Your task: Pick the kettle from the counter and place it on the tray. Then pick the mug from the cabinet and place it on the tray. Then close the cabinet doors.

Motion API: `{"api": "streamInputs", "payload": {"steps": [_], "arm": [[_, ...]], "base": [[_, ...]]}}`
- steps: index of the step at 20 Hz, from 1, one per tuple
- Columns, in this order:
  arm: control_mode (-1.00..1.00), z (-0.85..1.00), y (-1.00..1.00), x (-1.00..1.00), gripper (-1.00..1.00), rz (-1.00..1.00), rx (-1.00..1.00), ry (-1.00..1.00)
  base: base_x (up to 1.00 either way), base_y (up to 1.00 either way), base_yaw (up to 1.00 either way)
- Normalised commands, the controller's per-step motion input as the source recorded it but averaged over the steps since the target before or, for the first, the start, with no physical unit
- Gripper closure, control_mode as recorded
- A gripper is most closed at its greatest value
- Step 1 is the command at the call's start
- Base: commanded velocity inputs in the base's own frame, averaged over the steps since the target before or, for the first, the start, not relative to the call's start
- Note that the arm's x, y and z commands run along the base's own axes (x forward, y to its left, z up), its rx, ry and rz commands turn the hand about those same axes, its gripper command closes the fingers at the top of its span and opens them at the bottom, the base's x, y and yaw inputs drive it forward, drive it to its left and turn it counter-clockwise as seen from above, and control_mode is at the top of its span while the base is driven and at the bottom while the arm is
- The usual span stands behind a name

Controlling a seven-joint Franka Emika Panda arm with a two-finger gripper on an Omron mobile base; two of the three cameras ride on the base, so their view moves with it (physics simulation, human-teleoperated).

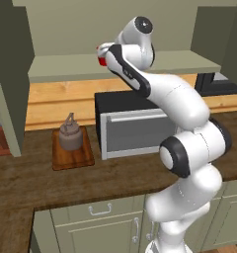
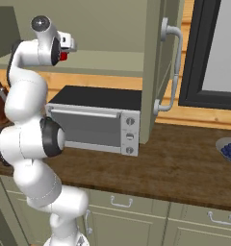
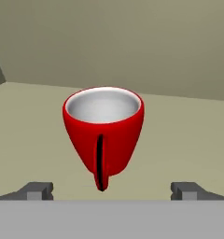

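2 fingertips (image 3: 37, 190) spread wide, end effector (image 3: 112, 192) released, facing upright red mug (image 3: 103, 135) on cabinet shelf (image 3: 188, 140); kettle (image 1: 70, 134) on tray (image 1: 72, 153).

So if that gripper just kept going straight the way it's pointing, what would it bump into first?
Most likely the mug on the cabinet shelf: it sits dead ahead between the open gripper tips, handle facing them.

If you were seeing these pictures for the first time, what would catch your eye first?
The red mug on the cabinet shelf, handle toward the camera, with the open gripper just short of it, a fingertip on either side. Next, the white arm reaching up into the cabinet, and the kettle already sitting on the tray left of the toaster oven.
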Motion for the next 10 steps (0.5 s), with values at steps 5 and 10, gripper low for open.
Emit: {"api": "streamInputs", "payload": {"steps": [5,10], "arm": [[-1.00,-0.03,0.14,0.42,-1.00,0.00,0.00,0.00],[-1.00,-0.06,0.19,0.39,-1.00,0.00,0.00,0.00]], "base": [[0.00,0.00,0.00],[0.00,0.00,0.00]]}}
